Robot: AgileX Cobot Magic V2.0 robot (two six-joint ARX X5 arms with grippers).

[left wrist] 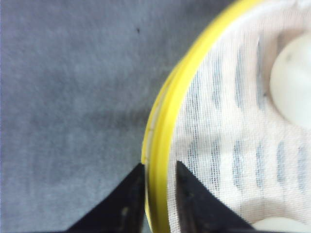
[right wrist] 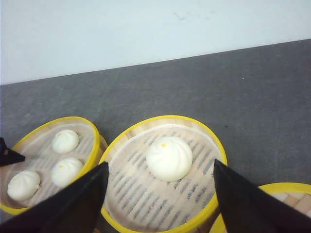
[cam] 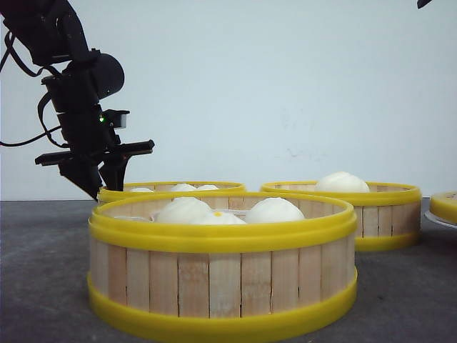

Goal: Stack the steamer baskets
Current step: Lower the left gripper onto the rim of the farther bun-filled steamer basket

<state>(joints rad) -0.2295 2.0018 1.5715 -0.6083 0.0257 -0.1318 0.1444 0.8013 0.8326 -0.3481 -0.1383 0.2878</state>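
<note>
Three steamer baskets with buns stand on the grey table. The nearest (cam: 223,279) fills the front view. Behind it stand a back left basket (cam: 171,189) (right wrist: 48,162) with three buns and a back right basket (cam: 357,207) (right wrist: 163,213) with one bun. My left gripper (cam: 96,179) (left wrist: 160,170) sits at the back left basket's left side. Its black fingers (left wrist: 129,199) straddle that basket's yellow rim (left wrist: 163,131), one outside and one inside, not shut on it. My right gripper (right wrist: 160,164) hangs open above the one-bun basket, touching nothing.
A flat yellow lid (cam: 444,206) lies on a white plate at the far right. A white wall stands behind the table (cam: 43,271). A piece of another yellow rim (right wrist: 286,191) shows in the corner of the right wrist view.
</note>
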